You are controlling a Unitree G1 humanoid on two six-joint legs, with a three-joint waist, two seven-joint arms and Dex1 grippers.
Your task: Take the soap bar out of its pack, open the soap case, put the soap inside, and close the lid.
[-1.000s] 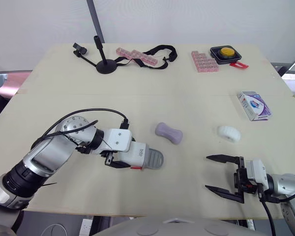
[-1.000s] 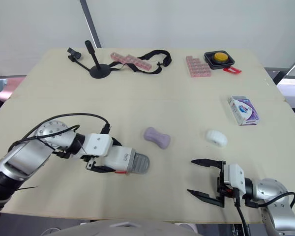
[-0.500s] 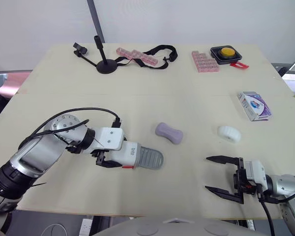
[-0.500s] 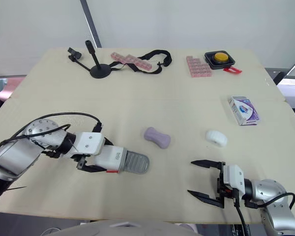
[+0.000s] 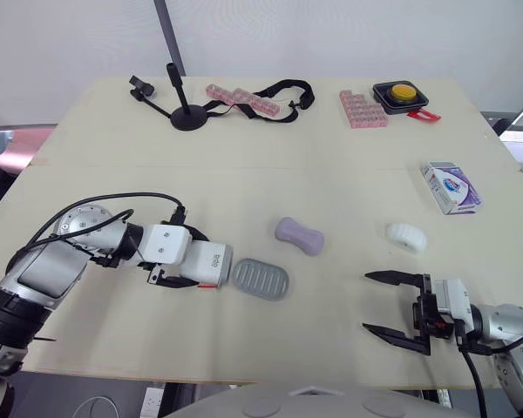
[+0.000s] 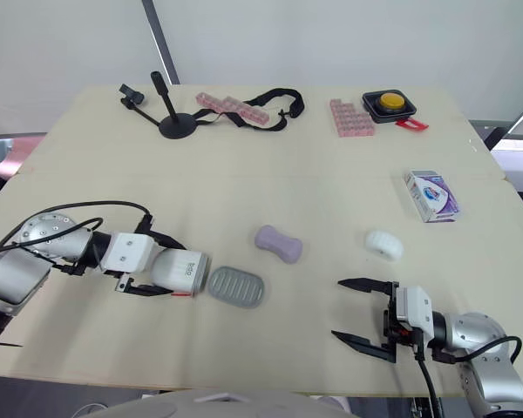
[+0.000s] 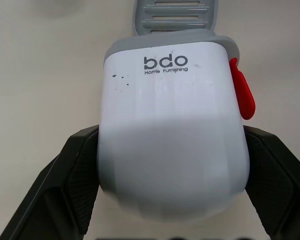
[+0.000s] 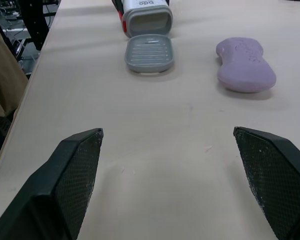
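**While the left gripper clamps the white case, the grey tray lies free on the table**

Where the table [image 5: 331,157] comes nearest its front edge, the left gripper [image 5: 181,257] has its two black fingers closed on the sides of the white case [image 5: 205,265], which lies on its side. The grey tray [image 5: 261,279] rests flat just beside the case's open end. The purple soap bar [image 5: 298,235] lies bare near the middle, apart from the tray. The right gripper [image 5: 368,302] sits low near the front edge, fingers spread wide around nothing. The soap pack [image 5: 451,186] lies well off to the right, a white oval lump [image 5: 405,236] between it and the soap.
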